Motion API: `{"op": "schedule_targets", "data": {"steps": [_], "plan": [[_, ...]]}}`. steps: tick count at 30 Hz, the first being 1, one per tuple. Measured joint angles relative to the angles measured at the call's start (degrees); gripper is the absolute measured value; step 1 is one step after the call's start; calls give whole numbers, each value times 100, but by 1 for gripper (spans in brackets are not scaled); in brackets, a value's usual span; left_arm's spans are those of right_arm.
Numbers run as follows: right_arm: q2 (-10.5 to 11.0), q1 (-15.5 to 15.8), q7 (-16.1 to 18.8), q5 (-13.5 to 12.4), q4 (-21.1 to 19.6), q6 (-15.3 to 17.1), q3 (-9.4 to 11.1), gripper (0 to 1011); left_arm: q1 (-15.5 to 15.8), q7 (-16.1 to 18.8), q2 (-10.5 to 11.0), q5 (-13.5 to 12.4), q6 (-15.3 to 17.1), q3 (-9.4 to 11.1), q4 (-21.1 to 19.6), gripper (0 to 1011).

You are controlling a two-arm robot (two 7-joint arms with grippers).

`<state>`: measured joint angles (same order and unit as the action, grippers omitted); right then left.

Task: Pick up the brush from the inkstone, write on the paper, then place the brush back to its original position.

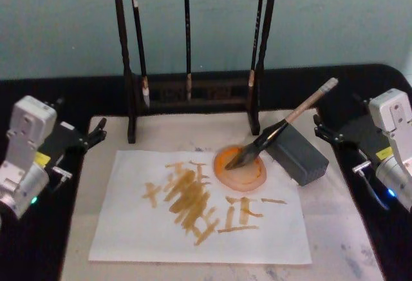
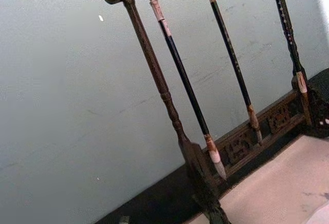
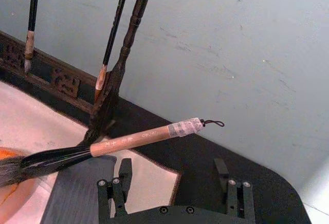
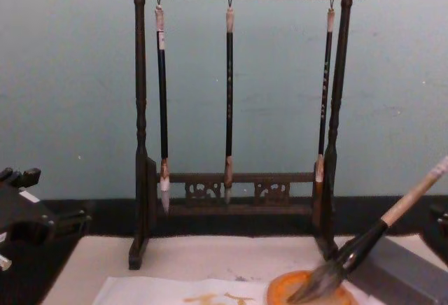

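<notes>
Since brush (image 1: pixel 283 125) leans from inkstone (image 1: pixel 220 168) onto block (image 1: pixel 299 153), open right gripper (image 3: pixel 172 163) should pinch tan shaft squarely. Lift gently; left gripper (image 1: pixel 98 133) parked far left

Nothing properly readable here, tbh; faint pale marks are seen on the tan shaft of the brush (image 3: pixel 132 141), but no characters can be made out; the orange-yellow strokes (image 1: pixel 190 198) on the paper (image 1: pixel 129 236) can't be read as any word; a yellow sticker (image 1: pixel 42 159) is carried by the left arm (image 1: pixel 22 133), its print too tiny to be told.
</notes>
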<state>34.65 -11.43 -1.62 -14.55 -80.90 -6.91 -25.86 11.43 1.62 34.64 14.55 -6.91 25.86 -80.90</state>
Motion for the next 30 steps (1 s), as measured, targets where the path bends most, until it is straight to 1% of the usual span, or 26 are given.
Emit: {"op": "schedule_targets", "data": {"steps": [30], "plan": [[0, 0, 0, 0, 0, 0, 0, 1000, 0, 0, 0, 0, 0, 0, 0, 1010]]}}
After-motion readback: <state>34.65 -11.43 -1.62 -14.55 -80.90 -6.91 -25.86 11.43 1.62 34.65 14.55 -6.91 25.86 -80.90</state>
